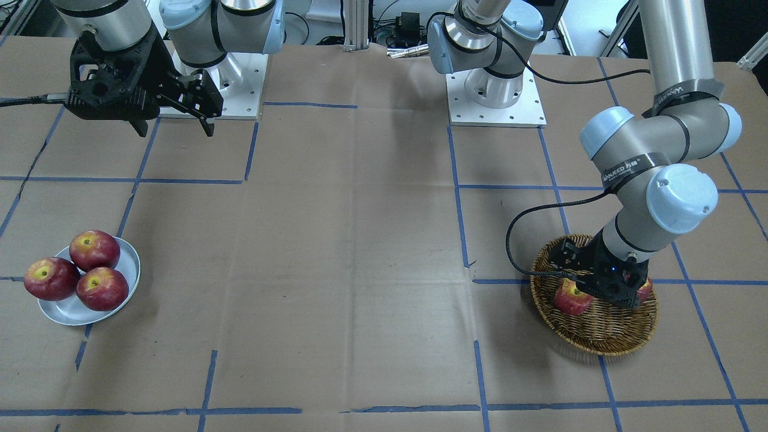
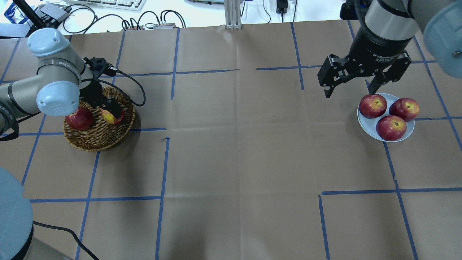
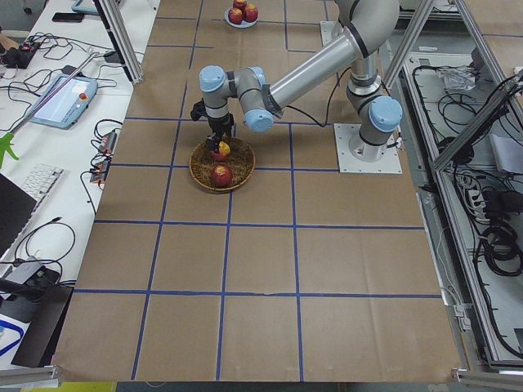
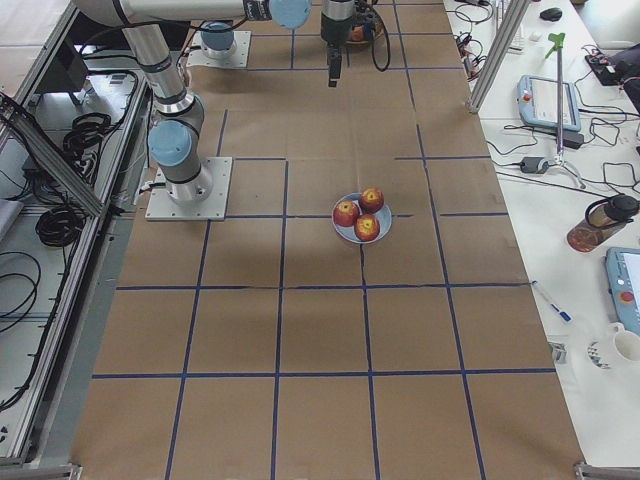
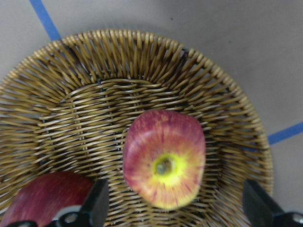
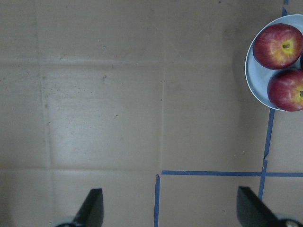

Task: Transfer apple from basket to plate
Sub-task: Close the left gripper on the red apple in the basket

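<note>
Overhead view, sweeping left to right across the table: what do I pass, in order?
Dark red apple → paler apple, both in the basket → long stretch of cardboard → plate holding three red apples.

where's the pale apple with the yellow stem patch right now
In the overhead view the apple sits in the basket on the table's left, beside a darker apple, under the open left gripper.

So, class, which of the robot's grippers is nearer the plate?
Right. The right gripper hangs high above the table, open; the left gripper is far off, down in the basket.
</note>
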You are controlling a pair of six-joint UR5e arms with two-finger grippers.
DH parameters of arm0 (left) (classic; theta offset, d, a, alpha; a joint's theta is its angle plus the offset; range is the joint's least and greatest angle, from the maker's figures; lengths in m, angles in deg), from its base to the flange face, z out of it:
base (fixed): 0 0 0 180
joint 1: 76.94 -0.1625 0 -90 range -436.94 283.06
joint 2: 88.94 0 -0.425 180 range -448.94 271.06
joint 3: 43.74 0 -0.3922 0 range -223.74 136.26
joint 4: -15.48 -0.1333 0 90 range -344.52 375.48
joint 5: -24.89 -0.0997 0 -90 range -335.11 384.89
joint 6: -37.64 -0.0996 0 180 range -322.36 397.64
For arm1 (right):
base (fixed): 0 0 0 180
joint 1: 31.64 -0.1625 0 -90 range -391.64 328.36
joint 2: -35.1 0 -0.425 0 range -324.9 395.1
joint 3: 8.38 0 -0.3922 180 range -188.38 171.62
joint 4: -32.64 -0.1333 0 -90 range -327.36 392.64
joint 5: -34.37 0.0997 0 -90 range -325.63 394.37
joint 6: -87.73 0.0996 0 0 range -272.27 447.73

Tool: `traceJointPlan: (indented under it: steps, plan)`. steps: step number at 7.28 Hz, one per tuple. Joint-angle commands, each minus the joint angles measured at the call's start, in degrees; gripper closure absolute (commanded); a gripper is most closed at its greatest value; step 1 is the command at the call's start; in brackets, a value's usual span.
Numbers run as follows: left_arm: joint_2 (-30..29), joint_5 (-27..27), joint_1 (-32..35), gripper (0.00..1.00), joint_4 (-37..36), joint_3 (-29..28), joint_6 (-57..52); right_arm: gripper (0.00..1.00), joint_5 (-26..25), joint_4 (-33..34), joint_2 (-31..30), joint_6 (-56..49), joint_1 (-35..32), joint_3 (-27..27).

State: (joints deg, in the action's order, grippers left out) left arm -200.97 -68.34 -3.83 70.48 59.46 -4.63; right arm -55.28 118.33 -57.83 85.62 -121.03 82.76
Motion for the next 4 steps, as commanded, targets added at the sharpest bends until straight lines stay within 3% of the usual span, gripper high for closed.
traceJointPlan:
  steps: [1, 4]
  plan:
    - [-1.08, -0.02, -0.25, 0.01, -2.96, 0.95, -0.01, 0.0, 0.0, 0.0, 0.03, 0.0, 0.01, 0.0]
    - [-4.24, 0.24, -0.25, 0.04, -6.22, 0.95, 0.08, 0.0, 0.0, 0.0, -0.06, 0.0, -0.08, 0.0]
